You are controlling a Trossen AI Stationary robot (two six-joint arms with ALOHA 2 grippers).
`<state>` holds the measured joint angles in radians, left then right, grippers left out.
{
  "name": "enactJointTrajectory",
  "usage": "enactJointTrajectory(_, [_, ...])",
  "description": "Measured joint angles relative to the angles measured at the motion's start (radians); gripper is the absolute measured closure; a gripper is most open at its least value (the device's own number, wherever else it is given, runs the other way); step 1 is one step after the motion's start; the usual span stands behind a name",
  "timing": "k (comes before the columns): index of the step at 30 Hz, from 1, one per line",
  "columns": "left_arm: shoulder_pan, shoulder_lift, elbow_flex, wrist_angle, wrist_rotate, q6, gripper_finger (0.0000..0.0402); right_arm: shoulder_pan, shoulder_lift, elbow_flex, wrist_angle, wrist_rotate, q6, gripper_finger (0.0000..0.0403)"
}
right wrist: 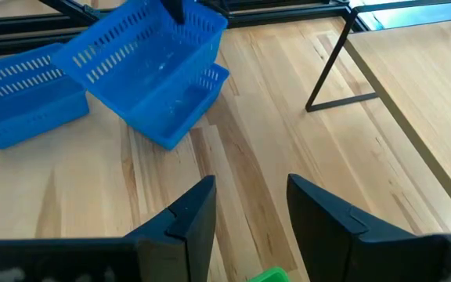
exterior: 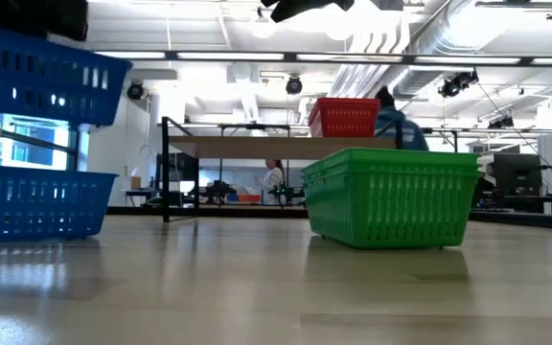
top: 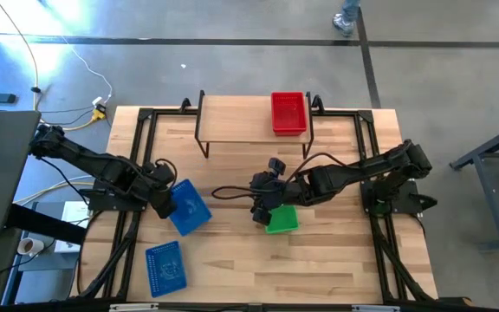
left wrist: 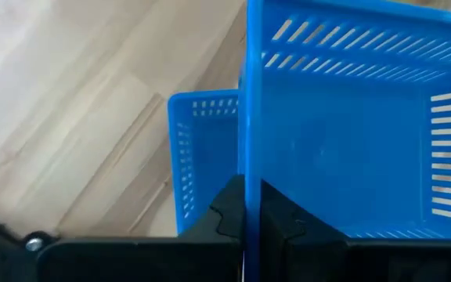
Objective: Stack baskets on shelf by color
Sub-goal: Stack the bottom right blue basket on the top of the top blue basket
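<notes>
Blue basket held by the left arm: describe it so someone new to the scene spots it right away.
Start at the wooden table and look to its left half, in front of the shelf. Three blue baskets are there; the lifted blue basket is the one with its rim clamped in the left hand. Unlike the other blue baskets resting flat on the table, it hangs tilted in the air.

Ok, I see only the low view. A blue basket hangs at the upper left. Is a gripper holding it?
Observer: Yes, the left gripper is shut on the wall of the lifted blue basket.
Operator: And the right gripper?
Observer: The right gripper is open above the table, with the green basket just below it.
Operator: Where on the shelf is the red basket?
Observer: The red basket sits at the right end of the shelf.
</notes>
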<state>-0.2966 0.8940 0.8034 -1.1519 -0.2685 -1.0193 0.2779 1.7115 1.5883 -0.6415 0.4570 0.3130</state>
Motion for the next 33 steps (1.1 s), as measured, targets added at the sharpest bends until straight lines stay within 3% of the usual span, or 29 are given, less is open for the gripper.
enactJointTrajectory(14, [0.011,-0.054,-0.132,0.002,0.004,-0.062,0.0401,0.000,0.000,0.000,0.011,-0.005,0.003,0.0258])
enactJointTrajectory(33, [0.023,-0.054,-0.275,0.200,0.049,-0.073,0.0401,0.000,0.000,0.000,0.017,-0.005,0.003,0.0258])
